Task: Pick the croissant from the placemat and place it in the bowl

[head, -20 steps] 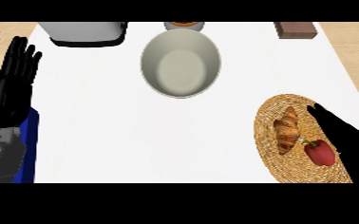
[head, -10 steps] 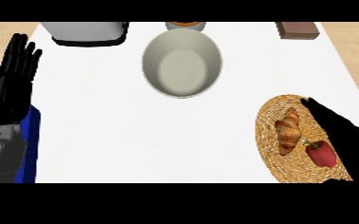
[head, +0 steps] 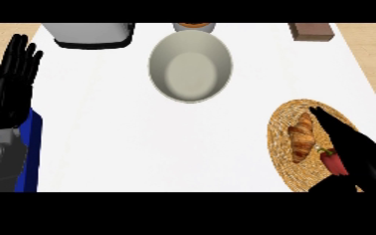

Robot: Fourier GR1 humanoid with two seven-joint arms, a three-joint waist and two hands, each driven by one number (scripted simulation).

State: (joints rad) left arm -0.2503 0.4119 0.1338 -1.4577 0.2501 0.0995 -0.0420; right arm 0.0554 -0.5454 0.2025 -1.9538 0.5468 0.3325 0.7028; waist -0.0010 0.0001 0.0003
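Progress: the task was at its start, judging from how things lay; the croissant had not been grasped or lifted, and the carry to the bowl and the release were all left.
Worktop [head: 132,139]: white, it filled most of the frame and carried everything.
Bowl [head: 190,67]: pale and empty, it stood at upper centre, well apart from the placemat.
Placemat [head: 283,129]: round and woven, it lay at the lower right.
Right hand [head: 345,147]: black, it came in from the lower right corner over the placemat, its fingers [head: 323,118] straight and held together, just beside the croissant; they curled round nothing.
Left hand [head: 18,79]: it rested at the left edge, fingers up and slightly spread, holding nothing.
Croissant [head: 302,137]: golden brown, it lay on the placemat, just left of the right hand.
Red thing [head: 332,160]: it lay on the placemat close below the croissant, partly hidden by the hand; it could be nudged or caught in the grasp.
Other things: a grey appliance [head: 88,34] at upper left, a round container [head: 195,27] at the top edge behind the bowl, and a brown block [head: 312,31] at upper right; none lay between placemat and bowl.
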